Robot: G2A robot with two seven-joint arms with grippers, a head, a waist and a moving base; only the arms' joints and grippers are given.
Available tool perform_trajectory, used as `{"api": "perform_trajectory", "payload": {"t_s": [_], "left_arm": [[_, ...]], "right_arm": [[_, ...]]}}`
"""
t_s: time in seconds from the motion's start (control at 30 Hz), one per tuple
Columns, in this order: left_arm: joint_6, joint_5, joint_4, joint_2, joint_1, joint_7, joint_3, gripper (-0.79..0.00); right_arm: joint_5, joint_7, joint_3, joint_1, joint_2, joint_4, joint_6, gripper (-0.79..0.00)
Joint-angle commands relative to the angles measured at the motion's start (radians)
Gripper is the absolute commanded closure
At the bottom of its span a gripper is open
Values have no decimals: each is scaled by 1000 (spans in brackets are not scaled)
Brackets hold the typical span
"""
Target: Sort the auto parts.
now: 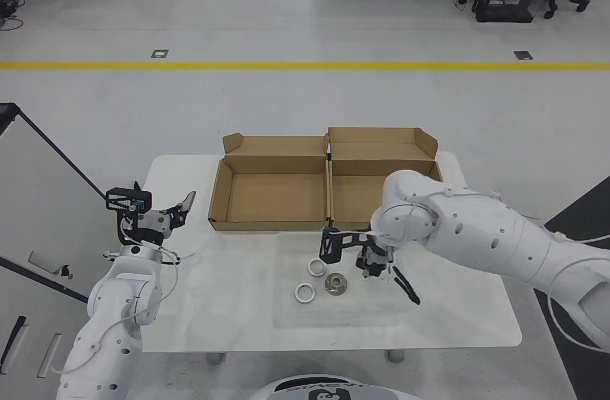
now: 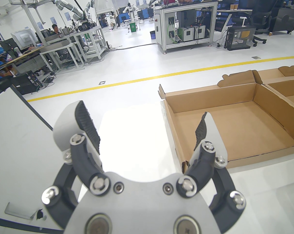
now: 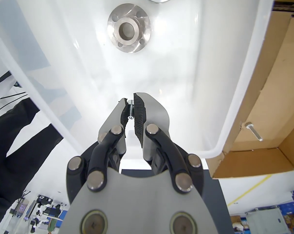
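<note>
- The right tool (image 3: 130, 102) is clenched on a small threaded silver bolt (image 3: 130, 110) above the white plastic tray (image 3: 244, 79). The bolt's long axis runs along the fingers.
- The right wrist view reveals another silver bolt (image 3: 253, 130) lying in the brown cardboard box (image 3: 271, 93).
- The left tool (image 2: 142, 120) hangs released above the tabletop (image 1: 185, 300).

Boxes (image 1: 270, 195): plain brown cardboard. Surface (image 1: 215, 300): white. Tray (image 3: 210, 79): translucent white. Flange (image 3: 128, 31), rings (image 1: 305, 293), bolt (image 3: 130, 110): silver metal. Left end effector (image 2: 142, 109), right end effector (image 3: 130, 97): silver plates, black ribbed pads (image 2: 88, 125). Floor stripe (image 1: 285, 66): yellow.
</note>
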Motion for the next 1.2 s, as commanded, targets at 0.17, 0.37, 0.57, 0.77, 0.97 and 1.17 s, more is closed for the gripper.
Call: {"api": "perform_trajectory", "payload": {"t_s": [0.17,0.37,0.57,0.77,0.97,1.17], "left_arm": [[0,0,0,0,0,0,0,-785],[0,0,0,0,0,0,0,-785],[0,0,0,0,0,0,0,-785],[0,0,0,0,0,0,0,-785],[0,0,0,0,0,0,0,-785],[0,0,0,0,0,0,0,-785]], "right_arm": [[63,-39,3,56,62,-76,-39,0],[110,-135,5,88,115,-70,-135,0],[131,-253,0,103,168,-4,-253,0],[90,-380,0,129,196,39,-381,0],[-7,-502,0,167,179,106,-503,0],[-119,-624,0,192,120,198,-624,0]]}}
